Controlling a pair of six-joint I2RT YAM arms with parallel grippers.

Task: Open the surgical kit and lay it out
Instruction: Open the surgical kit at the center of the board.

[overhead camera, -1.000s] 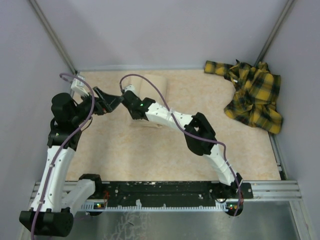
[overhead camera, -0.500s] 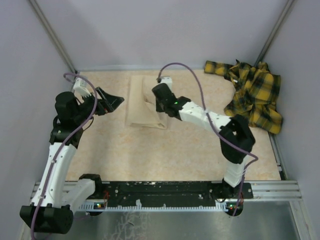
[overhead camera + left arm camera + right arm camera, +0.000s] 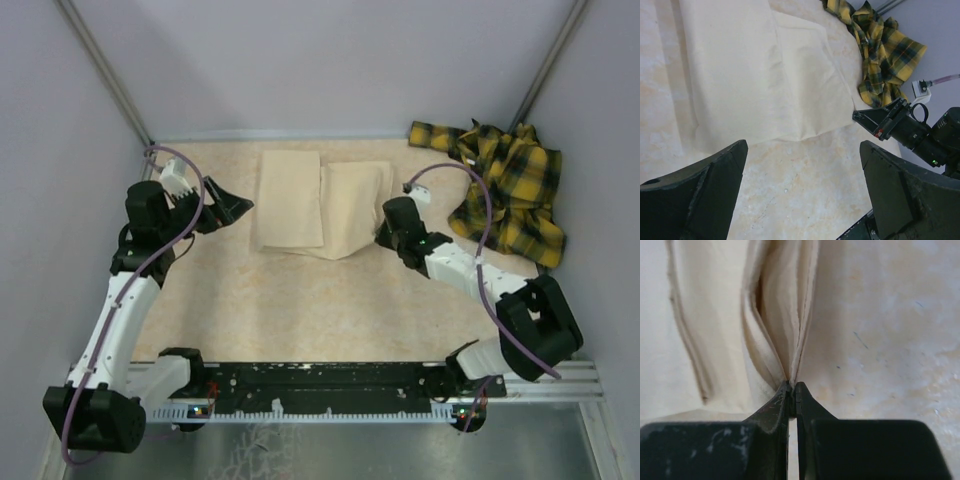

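**Overhead view.** The pale beige cloth wrap (image 3: 300,200) lies on the mottled table (image 3: 300,310) with its right edge held up. It shows as two panels side by side: a narrow rectangular panel and, to its right, a wider flap whose lower edge comes to a blunt point. The right gripper (image 3: 380,235) sits at the right-hand edge of the wrap, touching the flap. The left gripper (image 3: 243,206) is just beside the wrap's left edge and apart from it. A yellow-and-black plaid cloth (image 3: 505,190) lies crumpled well to the right of the wrap, beyond the right gripper.

**Left wrist view.** The left gripper (image 3: 804,146) has its jaws spread wide with nothing between them. The wrap (image 3: 740,65) is beyond the fingertips, and the plaid cloth (image 3: 880,55) is past the wrap's far corner.

**Right wrist view.** The right gripper (image 3: 791,386) has its jaws clenched on an edge of the wrap (image 3: 775,315). Several layers of fabric gather into folds that converge at the fingertips.
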